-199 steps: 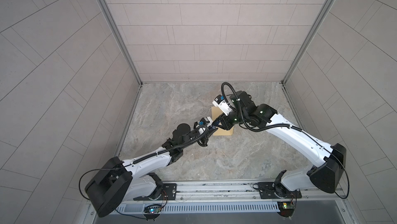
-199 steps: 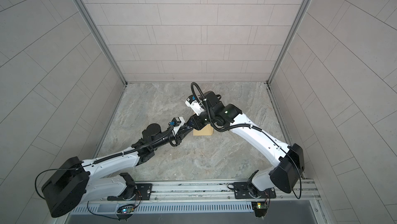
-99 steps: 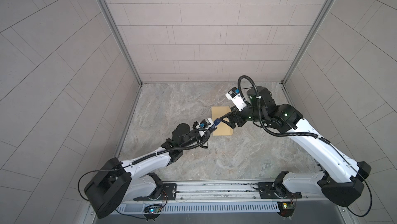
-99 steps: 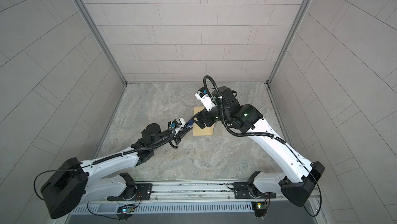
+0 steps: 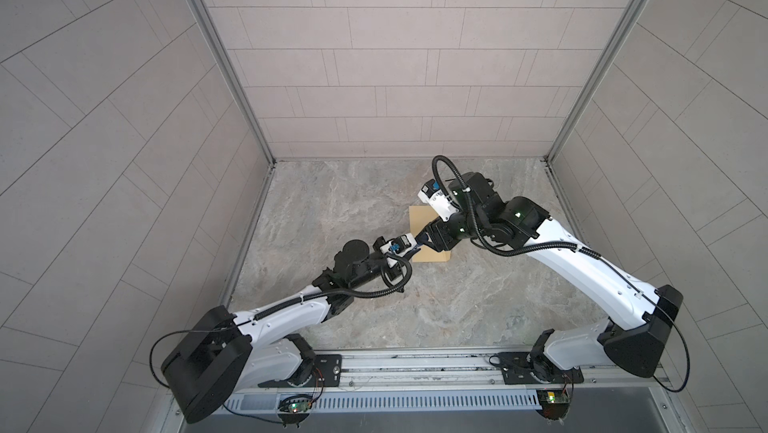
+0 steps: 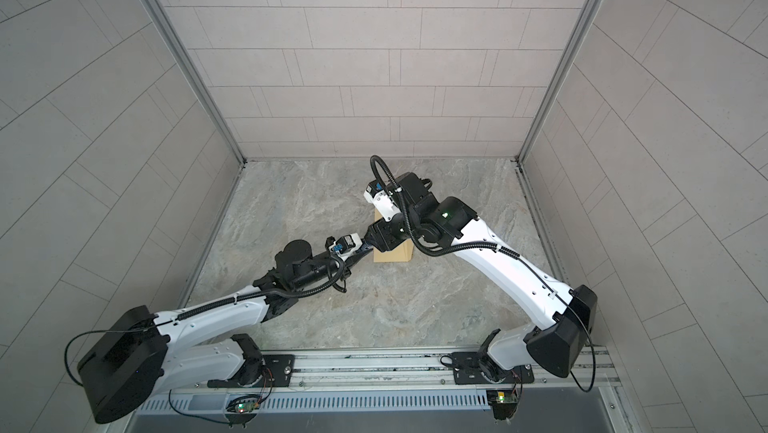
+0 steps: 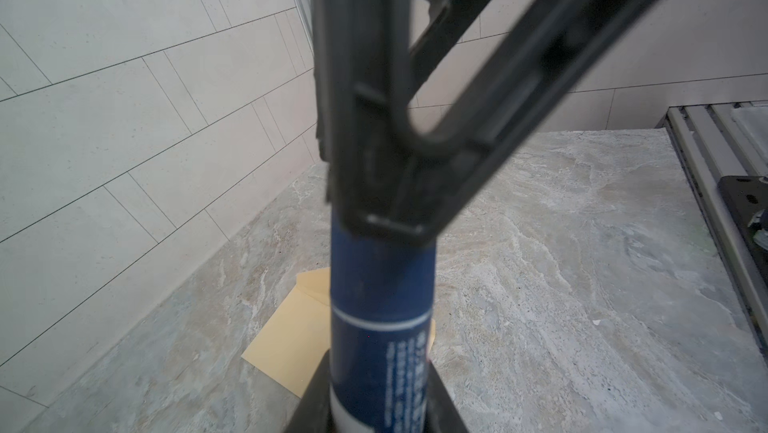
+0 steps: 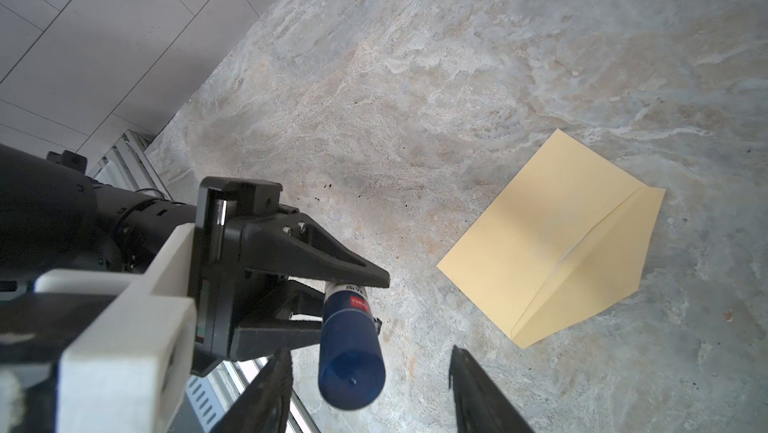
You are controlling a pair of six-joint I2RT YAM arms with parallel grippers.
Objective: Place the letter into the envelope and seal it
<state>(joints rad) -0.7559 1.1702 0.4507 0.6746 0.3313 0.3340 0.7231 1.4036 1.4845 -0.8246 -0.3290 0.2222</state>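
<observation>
In both top views: shows the left gripper [image 5: 417, 247] [image 6: 362, 249] and the right gripper [image 5: 424, 240] [image 6: 369, 242] meeting tip to tip above the left edge of the envelope [image 5: 419, 219] [image 6: 392, 255]. Places that envelope flat on the marble table [image 5: 332, 202], near its middle. Cannot tell either tool's state from up here.

From the left wrist: shows the left gripper [image 7: 380, 410] clamped narrow on a blue glue stick [image 7: 382, 318]. Blurs the right gripper's black fingers [image 7: 519, 90] across the stick's far end. Puts the envelope [image 7: 291, 339] on the table behind the stick.

From the right wrist: shows the glue stick [image 8: 351, 360] pinched by the left gripper [image 8: 353, 302], capped end toward the camera. Shows the right gripper [image 8: 369, 352] spread wide, one finger just beside the cap, the other well apart, gripping nothing. Places the envelope [image 8: 540, 235] apart from both tools, flap showing beyond a crease.
</observation>
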